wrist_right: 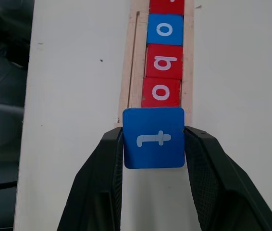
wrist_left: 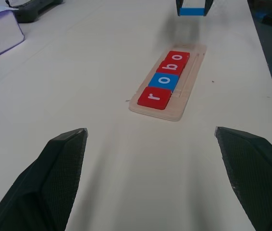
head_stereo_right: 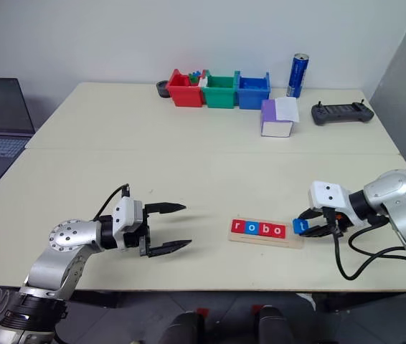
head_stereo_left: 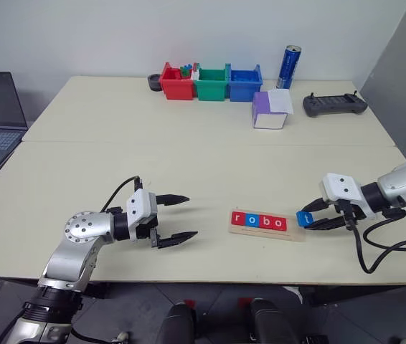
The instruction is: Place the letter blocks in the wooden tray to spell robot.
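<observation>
Between the two black fingers of the right gripper (wrist_right: pixel 153 144) sits the blue "t" block (wrist_right: pixel 154 137), pinched by its opposite side edges so that its lettered face stays up and its underside stays free to be set flat. The block hangs just off the open end of the wooden tray (head_stereo_left: pixel 294 233), at about 3 o'clock from the row already laid; this approach lets it come in along the groove, not down onto its neighbours.

In the tray lie four letter blocks (head_stereo_left: pixel 259 221) edge to edge: a red "r" (head_stereo_left: pixel 238 218), a blue "o" (head_stereo_left: pixel 252 220), a red "b" (head_stereo_left: pixel 265 221) and a red "o" (head_stereo_left: pixel 279 223). One bare slot remains at the 3 o'clock end, beside the held block, so the word judged complete needs this tile alone.

At 9 o'clock from the tray, well apart, the left gripper (head_stereo_left: pixel 176 218) hovers over the table (head_stereo_left: pixel 210 172) with its fingers spread wide and nothing between them, pointing toward the tray; it is judged to be parked clear of the working lane.

At 12 o'clock, along the far table edge, stand red, green and blue bins (head_stereo_left: pixel 211 82), a blue can (head_stereo_left: pixel 288 67), a purple-and-white box (head_stereo_left: pixel 270 110) and a dark handheld controller (head_stereo_left: pixel 334 104), all far from the placing.
</observation>
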Robot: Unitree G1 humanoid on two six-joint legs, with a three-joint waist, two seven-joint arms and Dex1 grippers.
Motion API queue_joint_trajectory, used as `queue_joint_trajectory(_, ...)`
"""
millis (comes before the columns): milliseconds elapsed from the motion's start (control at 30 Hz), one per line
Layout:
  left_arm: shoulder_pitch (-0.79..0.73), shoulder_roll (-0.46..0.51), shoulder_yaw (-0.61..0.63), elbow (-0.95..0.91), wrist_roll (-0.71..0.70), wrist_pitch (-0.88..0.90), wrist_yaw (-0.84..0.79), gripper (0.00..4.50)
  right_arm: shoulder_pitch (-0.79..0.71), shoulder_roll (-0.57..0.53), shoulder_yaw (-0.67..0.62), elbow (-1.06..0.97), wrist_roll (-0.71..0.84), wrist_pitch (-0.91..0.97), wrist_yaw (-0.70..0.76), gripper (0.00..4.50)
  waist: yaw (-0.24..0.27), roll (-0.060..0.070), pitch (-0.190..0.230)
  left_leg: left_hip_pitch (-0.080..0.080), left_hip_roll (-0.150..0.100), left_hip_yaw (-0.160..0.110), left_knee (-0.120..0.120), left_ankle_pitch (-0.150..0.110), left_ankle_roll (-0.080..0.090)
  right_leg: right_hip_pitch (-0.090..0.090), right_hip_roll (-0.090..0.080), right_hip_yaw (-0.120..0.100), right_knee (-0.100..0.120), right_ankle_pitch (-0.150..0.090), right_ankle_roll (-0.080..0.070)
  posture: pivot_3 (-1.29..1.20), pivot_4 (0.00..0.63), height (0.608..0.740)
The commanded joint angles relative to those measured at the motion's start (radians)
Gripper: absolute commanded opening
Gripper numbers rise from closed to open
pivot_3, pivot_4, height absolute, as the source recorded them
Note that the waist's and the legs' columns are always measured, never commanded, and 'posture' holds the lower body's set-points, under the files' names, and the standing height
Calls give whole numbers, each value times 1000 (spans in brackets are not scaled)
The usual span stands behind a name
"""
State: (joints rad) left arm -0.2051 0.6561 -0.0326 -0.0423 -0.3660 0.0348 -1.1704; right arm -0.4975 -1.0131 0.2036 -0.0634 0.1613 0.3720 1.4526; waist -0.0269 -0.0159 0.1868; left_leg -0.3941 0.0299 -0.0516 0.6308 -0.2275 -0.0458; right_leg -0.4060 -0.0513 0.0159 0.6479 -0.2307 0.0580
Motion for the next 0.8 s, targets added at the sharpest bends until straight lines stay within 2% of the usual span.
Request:
queue_joint_trajectory(33,-13,-1,4,-12,2,-18,-3,4500,0,3,24,-48,-40,41,-43,1468,-2,0,0,0,0,0,0,0,0,0,0,0,0,0,0,0,150,740)
queue_joint_trajectory(400,-16,-8,-1,-10,8,-18,-4,4500,-50,76,107,-21,-110,91,-94,1468,-4,0,0,0,0,0,0,0,0,0,0,0,0,0,0,0,150,740)
queue_joint_trajectory(800,-2,-6,3,-22,9,-15,3,4500,-64,91,137,23,-152,94,-103,1468,-4,0,0,0,0,0,0,0,0,-1,0,0,0,0,0,0,150,740)
